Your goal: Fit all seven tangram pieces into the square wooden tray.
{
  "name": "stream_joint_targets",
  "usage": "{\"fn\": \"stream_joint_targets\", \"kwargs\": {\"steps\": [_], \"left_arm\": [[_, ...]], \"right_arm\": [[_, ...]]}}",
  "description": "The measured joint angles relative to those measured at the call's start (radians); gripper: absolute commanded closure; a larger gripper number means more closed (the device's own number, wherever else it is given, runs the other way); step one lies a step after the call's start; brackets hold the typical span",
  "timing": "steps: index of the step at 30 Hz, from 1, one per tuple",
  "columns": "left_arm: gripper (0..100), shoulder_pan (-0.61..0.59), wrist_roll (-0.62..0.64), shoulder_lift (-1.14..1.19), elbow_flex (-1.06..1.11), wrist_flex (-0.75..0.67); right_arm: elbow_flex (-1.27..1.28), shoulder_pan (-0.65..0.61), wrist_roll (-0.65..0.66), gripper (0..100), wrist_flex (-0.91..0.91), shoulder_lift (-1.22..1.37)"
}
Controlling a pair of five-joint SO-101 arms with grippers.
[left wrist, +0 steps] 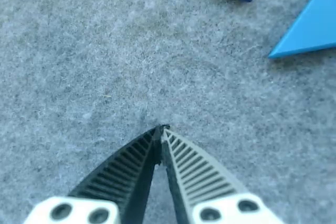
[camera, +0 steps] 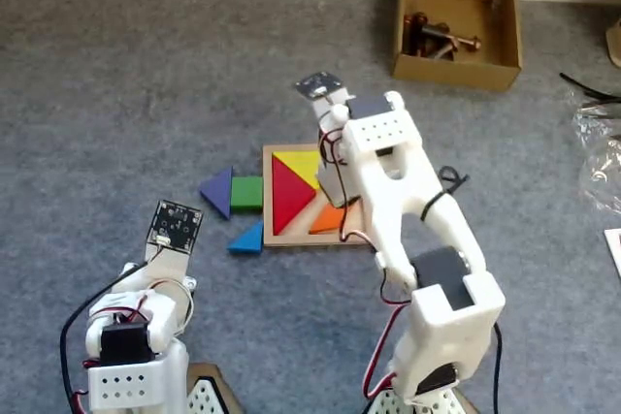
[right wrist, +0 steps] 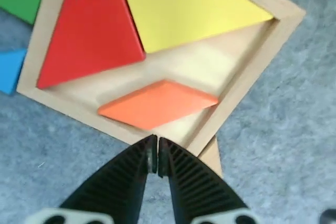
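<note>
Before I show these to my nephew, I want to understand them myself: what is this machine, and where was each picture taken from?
These are two white robot arms side by side on a grey felt surface. One picture looks down from above; the other two come from a camera on each arm's wrist. The left end effector is shut and empty above bare felt. The right end effector is shut too, holding nothing, at the edge of the wooden tray. In the tray lie a red triangle, a yellow triangle and an orange piece. Beside it lie a dark blue triangle, a green piece and a light blue triangle. A cardboard box stands farther off.
</note>
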Motion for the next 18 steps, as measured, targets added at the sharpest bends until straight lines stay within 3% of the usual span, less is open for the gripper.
{"fn": "stream_joint_targets", "kwargs": {"steps": [18], "left_arm": [[99,0.0,0.0,0.0,0.0,0.0]], "right_arm": [[0.0,-0.063,-0.002,99.3,0.002,0.098]]}}
